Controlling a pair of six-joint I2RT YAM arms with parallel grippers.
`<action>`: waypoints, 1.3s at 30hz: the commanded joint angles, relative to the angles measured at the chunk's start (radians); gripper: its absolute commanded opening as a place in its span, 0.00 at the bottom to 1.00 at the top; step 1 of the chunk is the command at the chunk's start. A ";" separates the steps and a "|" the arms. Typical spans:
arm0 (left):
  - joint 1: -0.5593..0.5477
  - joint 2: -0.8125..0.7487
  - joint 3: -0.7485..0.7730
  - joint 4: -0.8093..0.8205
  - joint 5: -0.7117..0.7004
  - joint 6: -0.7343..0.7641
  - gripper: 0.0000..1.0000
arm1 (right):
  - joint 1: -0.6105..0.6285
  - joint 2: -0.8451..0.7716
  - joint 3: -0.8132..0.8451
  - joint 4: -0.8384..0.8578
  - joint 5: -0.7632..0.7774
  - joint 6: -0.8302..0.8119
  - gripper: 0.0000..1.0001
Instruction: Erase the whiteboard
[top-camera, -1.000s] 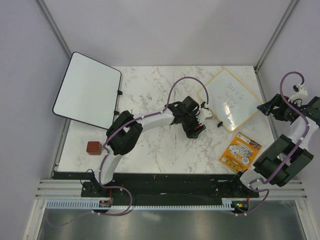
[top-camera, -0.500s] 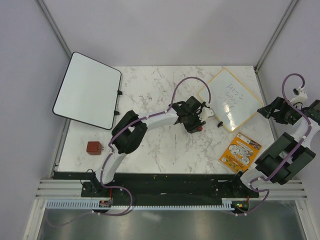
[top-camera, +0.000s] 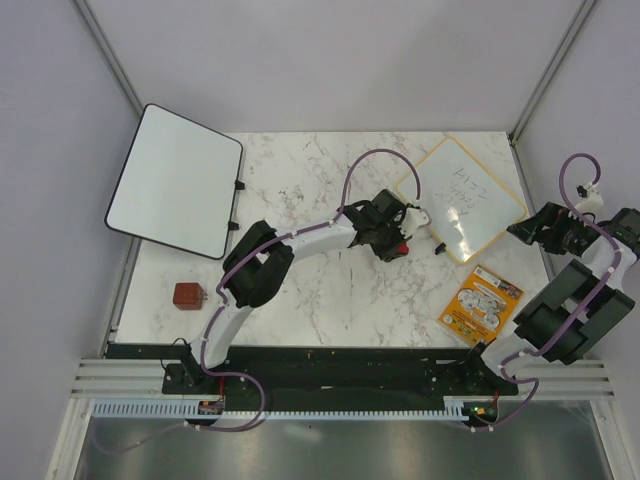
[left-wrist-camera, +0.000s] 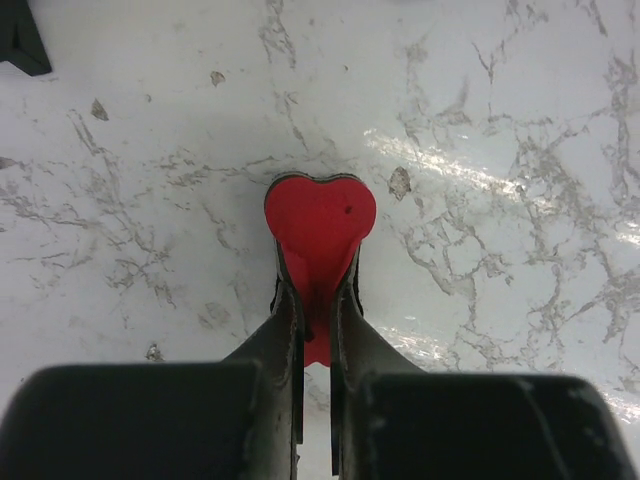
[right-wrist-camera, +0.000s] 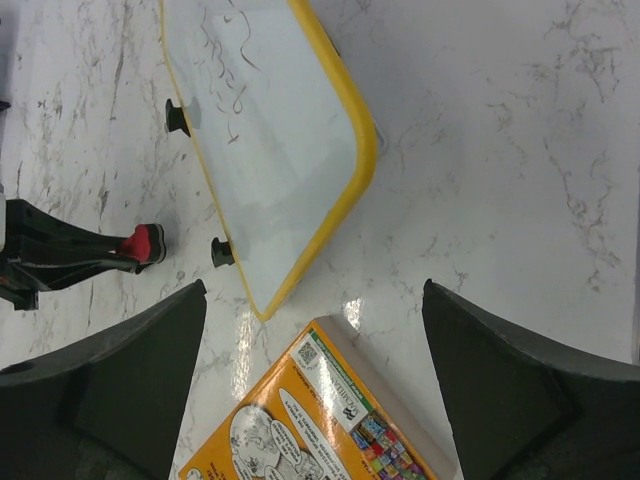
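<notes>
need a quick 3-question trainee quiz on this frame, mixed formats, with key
1. True or false: the left gripper is shut on the flat red heart-shaped piece.
2. Pick one: the small yellow-framed whiteboard is A) wiped clean, B) marked with dark handwriting, C) flipped face down.
3. Fill in: the right gripper, by the whiteboard's right corner, has its jaws ___.

Key: 1 true; 2 B; 3 open.
</notes>
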 joint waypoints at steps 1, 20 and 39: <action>0.014 -0.095 -0.011 0.161 -0.025 -0.117 0.02 | -0.005 0.020 -0.005 -0.002 -0.110 -0.076 0.94; 0.041 -0.150 -0.037 0.403 0.030 -0.367 0.02 | 0.072 0.146 0.033 0.077 -0.142 -0.128 0.79; 0.063 -0.006 0.193 0.357 0.040 -0.398 0.02 | 0.141 0.173 -0.011 0.547 -0.079 0.294 0.60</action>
